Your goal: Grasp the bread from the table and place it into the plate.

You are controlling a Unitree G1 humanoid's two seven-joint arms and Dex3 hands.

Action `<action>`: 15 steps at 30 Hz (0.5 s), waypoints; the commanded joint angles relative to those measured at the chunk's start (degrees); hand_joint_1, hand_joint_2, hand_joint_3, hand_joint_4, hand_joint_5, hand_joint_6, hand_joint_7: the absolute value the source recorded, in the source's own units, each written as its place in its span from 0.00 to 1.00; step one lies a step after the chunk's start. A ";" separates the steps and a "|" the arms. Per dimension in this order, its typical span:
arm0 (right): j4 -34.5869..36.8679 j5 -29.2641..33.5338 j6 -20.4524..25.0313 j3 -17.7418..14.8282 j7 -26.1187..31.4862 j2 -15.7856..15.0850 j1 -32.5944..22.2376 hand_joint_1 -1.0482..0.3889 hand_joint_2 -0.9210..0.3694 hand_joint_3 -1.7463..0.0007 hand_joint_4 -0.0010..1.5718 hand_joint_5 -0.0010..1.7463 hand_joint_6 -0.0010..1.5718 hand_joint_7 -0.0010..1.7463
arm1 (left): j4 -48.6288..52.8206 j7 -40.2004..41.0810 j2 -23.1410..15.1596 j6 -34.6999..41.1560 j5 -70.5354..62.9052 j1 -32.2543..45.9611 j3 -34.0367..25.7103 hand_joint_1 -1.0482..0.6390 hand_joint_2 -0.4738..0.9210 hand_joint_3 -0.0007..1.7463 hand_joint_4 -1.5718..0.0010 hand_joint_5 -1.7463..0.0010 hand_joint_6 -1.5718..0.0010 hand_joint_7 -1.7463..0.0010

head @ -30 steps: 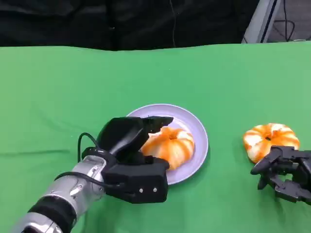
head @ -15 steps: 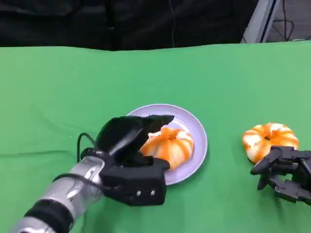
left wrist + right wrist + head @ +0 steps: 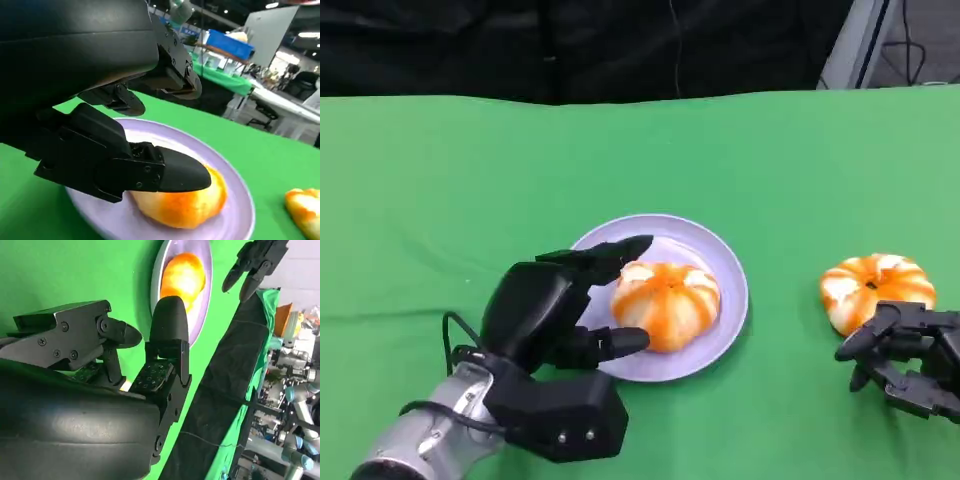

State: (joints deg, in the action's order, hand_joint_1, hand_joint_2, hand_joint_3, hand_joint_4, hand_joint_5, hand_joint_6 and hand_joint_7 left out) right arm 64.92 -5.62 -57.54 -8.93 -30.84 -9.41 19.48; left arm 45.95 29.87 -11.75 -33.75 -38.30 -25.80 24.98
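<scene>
Bread (image 3: 667,304), orange with pale stripes, is seen lying inside the lilac plate (image 3: 722,262), toward its near side. The left robot hand (image 3: 575,300) is held just beside the plate's left rim with its fingers spread around the bread; nothing is grasped, though whether a fingertip is touching the crust cannot be told from the wrist view. A second bread (image 3: 876,288) is set well to the right on the counter (image 3: 470,180), which is covered by a smooth green cloth. The right robot hand (image 3: 905,355) is kept just in front of that second bread, fingers apart and empty. Behind the counter a dark backdrop (image 3: 570,45) is hung, and other tables in a lit hall are glimpsed in the left wrist view.
</scene>
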 commanded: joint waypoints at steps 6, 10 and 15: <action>0.04 -0.39 0.33 -0.14 -0.01 -0.82 -0.21 0.78 0.06 0.65 0.55 0.80 0.59 0.56 | -0.72 1.62 -1.23 -3.44 1.55 3.43 -2.15 0.16 1.00 0.21 0.55 0.98 0.63 0.99; 0.05 -0.36 0.31 -0.14 0.03 -0.83 -0.21 0.78 0.06 0.65 0.55 0.80 0.59 0.56 | -0.54 1.64 -1.11 -3.87 1.33 3.49 -2.53 0.16 1.00 0.20 0.54 0.99 0.63 0.99; 0.14 -0.38 0.20 -0.14 -0.24 -0.97 -0.26 0.77 0.07 0.65 0.54 0.80 0.59 0.56 | -0.34 3.35 -1.45 -5.68 0.87 4.17 -2.97 0.18 1.00 0.19 0.53 0.99 0.63 0.99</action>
State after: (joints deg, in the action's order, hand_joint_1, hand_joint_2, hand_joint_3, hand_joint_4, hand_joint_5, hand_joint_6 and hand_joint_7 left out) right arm 64.92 -5.55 -57.50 -8.88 -30.89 -9.41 19.48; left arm 45.19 31.91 -12.11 -38.60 -37.46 -22.29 22.57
